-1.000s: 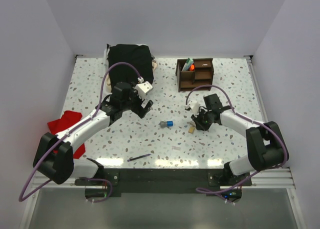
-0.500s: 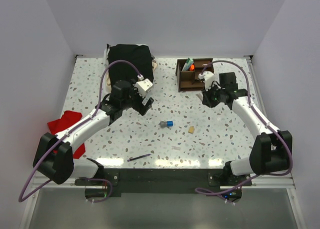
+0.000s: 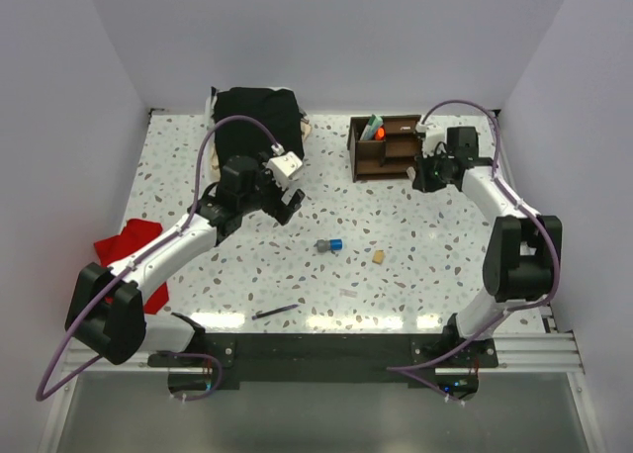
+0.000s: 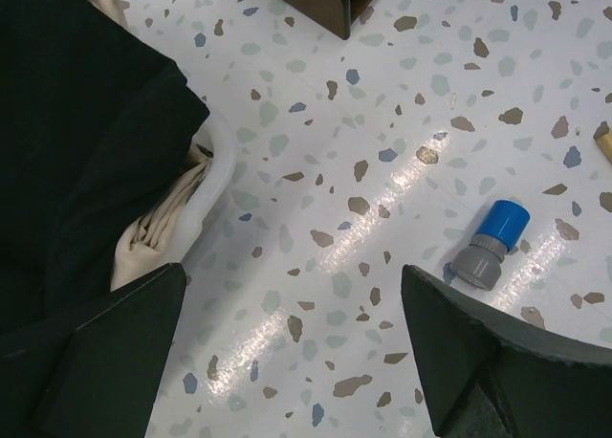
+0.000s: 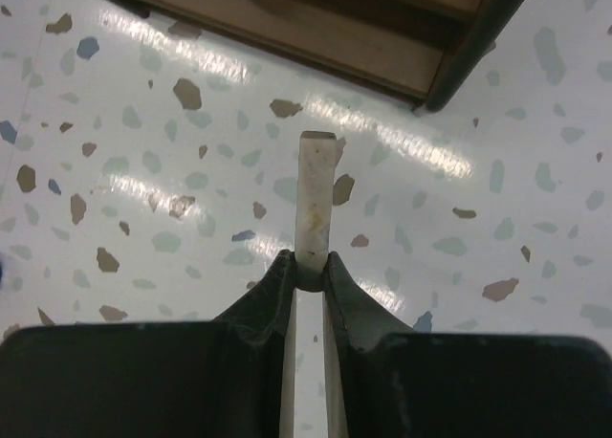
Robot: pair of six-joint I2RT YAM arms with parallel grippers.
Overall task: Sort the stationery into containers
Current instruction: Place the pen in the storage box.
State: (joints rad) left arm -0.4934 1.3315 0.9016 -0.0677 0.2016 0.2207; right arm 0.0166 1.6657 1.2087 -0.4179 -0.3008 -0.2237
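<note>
Stationery lies partly sorted in the overhead view. The wooden organiser (image 3: 386, 148) stands at the far side of the counter (image 3: 445, 275), with an orange-capped marker (image 3: 379, 132) and a pale green pen already in its left rear compartment. The sharpener (image 3: 329, 245) and an eraser (image 3: 378, 257) lie loose mid-counter, and a black pen (image 3: 275, 312) near the front edge. The right arm (image 3: 492, 198) reaches to just beside the organiser's right wall, and the left arm (image 3: 188, 237) hangs near the black cloth (image 3: 255, 117).

The left wrist view shows the left fingers (image 4: 105, 352) spread wide with nothing between them. The sharpener lies ahead and to their right, well apart.

The right wrist view shows the right fingers (image 5: 277, 295) pinched narrow on a small white eraser (image 5: 316, 189). Its tip points at the organiser's corner but stops short, over bare counter.

The likely risk is the approach. If the eraser goes forward at this height, its tip could butt the wall and twist in such a thin pinch. If it is released here, it lands outside the box.
</note>
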